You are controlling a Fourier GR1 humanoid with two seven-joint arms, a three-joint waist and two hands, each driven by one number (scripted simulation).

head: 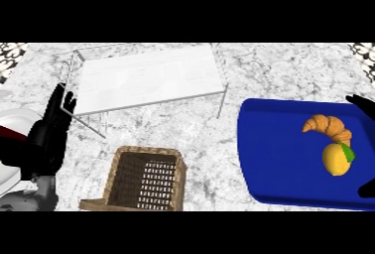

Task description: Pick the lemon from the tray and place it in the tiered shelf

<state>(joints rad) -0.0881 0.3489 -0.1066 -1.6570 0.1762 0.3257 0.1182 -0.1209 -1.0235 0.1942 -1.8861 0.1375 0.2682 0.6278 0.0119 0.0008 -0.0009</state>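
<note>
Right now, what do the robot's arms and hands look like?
The left hand is black, with long thin fingers, on a black wrist. Below it the arm turns pale grey and rounded, with a dark red stripe near the view's left edge. Of the right hand only black fingertips show at the right edge; its arm is out of view.

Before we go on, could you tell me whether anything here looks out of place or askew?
Nothing stands out: the basket sits upright. The lemon and croissant lie on the tray; the shelf stands upright.

Woven wicker basket [145, 181]; glossy blue tray [278, 149]; marbled stone counter [183, 121].
</note>
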